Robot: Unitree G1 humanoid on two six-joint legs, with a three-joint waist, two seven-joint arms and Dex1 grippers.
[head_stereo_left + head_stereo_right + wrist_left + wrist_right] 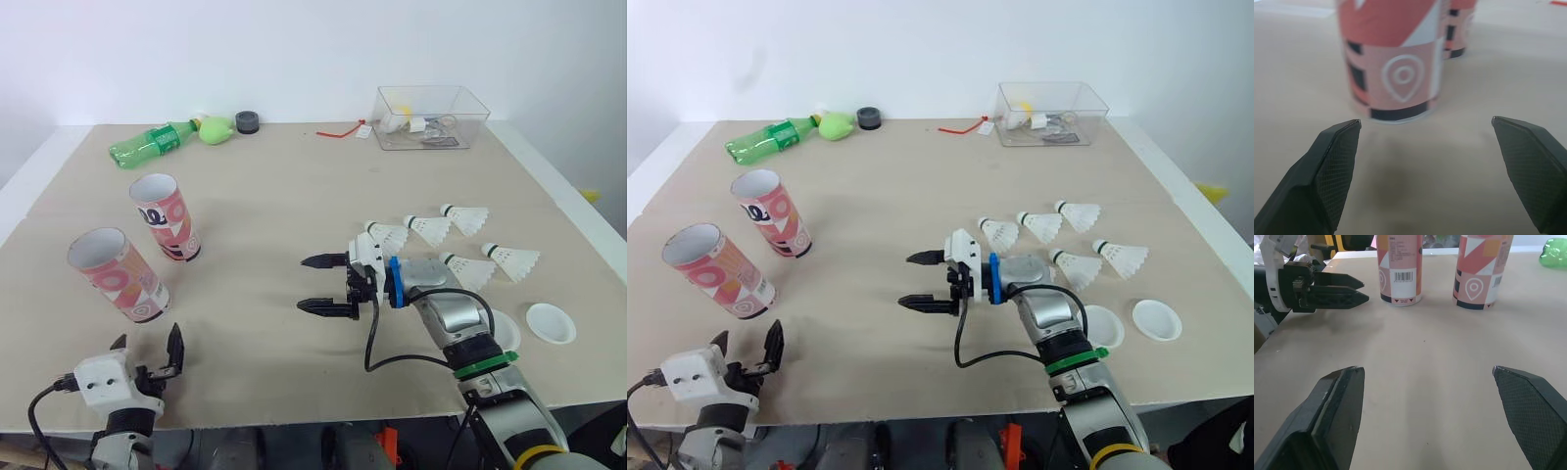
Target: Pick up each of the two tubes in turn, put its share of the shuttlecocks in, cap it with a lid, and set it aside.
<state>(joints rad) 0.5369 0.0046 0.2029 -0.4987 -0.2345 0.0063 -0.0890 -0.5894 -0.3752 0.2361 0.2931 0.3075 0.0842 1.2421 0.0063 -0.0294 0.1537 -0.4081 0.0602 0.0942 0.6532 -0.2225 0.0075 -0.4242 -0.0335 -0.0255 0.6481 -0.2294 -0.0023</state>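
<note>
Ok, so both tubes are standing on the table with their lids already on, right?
Not quite. Both tubes stand on the table, but their tops are open. The two white lids lie on the table at the robot's right, as the left eye view shows.

Left tool (147,343) spread wide; right tool (303,284) likewise.

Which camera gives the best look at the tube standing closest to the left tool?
The left eye view: it shows the whole tube, from open rim to base, upright on the table. The right eye view shows much the same. Both wrist views catch its lower part, with the top cut off.
</note>
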